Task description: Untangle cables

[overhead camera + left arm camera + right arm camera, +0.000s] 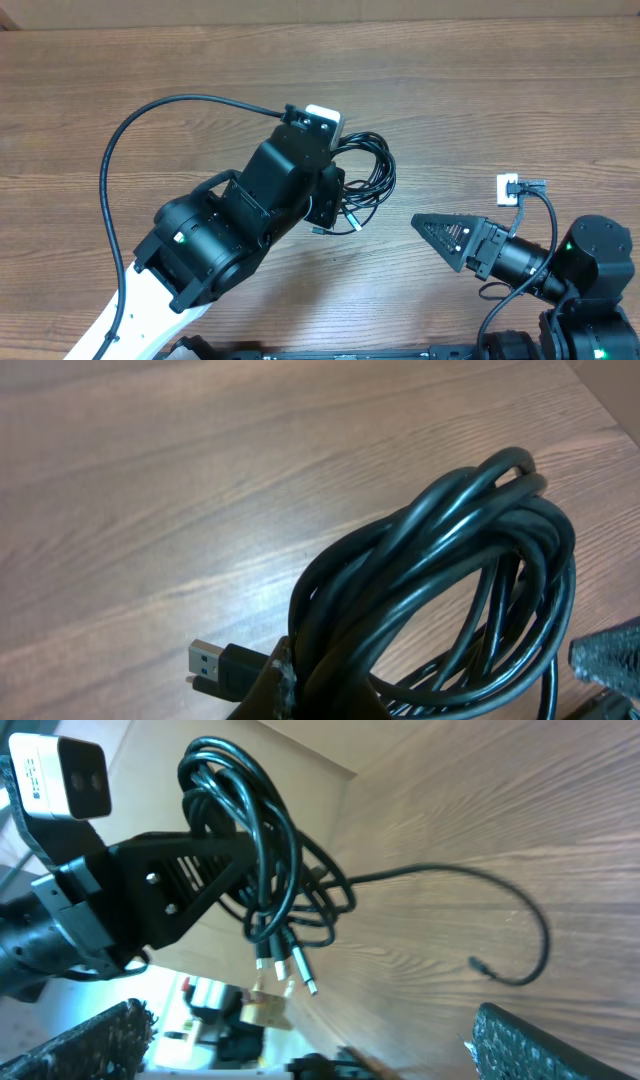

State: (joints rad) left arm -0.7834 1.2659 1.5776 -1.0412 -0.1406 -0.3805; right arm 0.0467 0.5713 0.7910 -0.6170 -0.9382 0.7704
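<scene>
Left gripper (335, 200) is clamped on the cables (372, 172), holding the coiled bundle up off the counter (450, 90) — probably so the plug ends dangle free. One strand trails over the wood. Right gripper (440, 232) sits well apart, wide open and empty — looks ready to grab a strand.

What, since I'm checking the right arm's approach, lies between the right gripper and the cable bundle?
Overhead, only bare wooden table separates the right gripper from the cables. The right wrist view adds one thin strand trailing across the wood.
</scene>
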